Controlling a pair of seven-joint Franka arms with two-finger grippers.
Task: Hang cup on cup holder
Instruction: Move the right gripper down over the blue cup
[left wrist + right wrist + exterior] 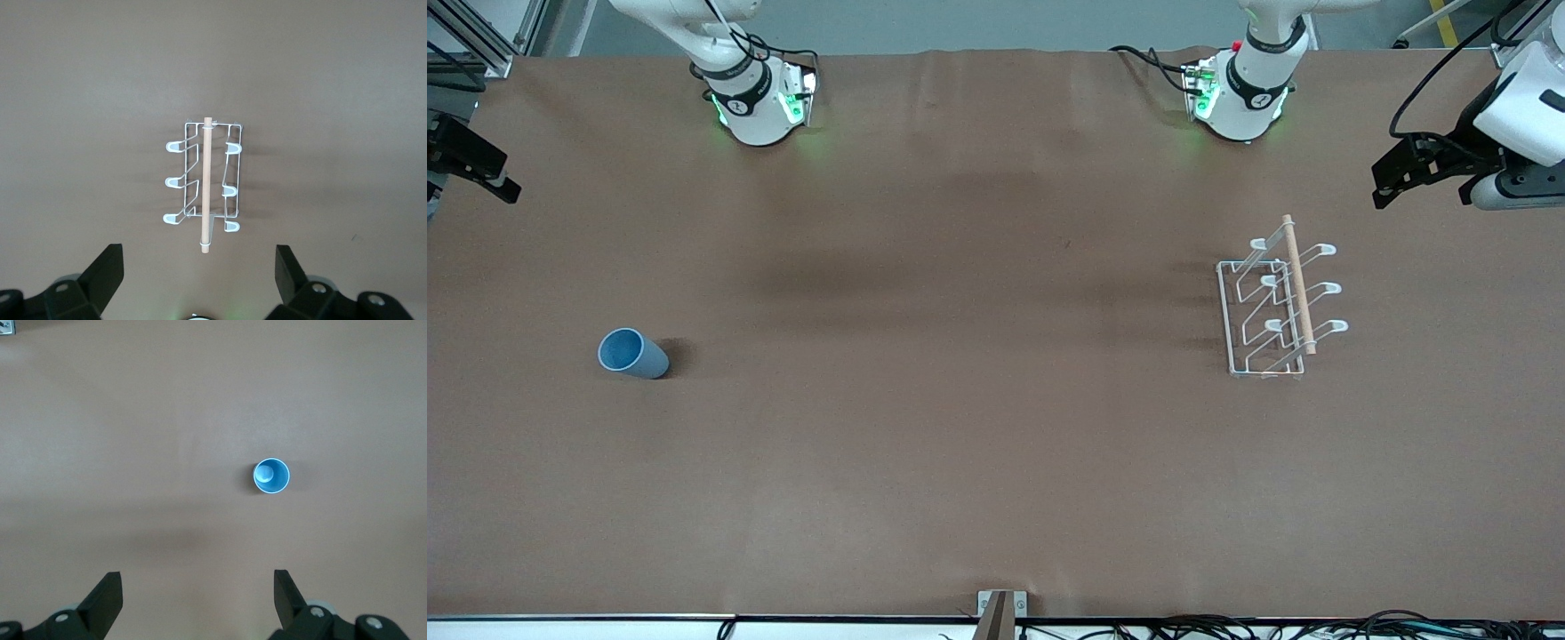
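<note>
The light-blue cup stands upright, mouth up, on the brown table toward the right arm's end; it also shows in the right wrist view. The white wire cup holder with its wooden dowel stands toward the left arm's end, and also shows in the left wrist view. My left gripper hangs open and empty, high above the table's end beside the cup holder. My right gripper hangs open and empty, high above the table's other end, apart from the cup.
The brown table cover is flat. The two arm bases stand at the edge farthest from the front camera. A small bracket sits at the nearest edge, with cables beside it.
</note>
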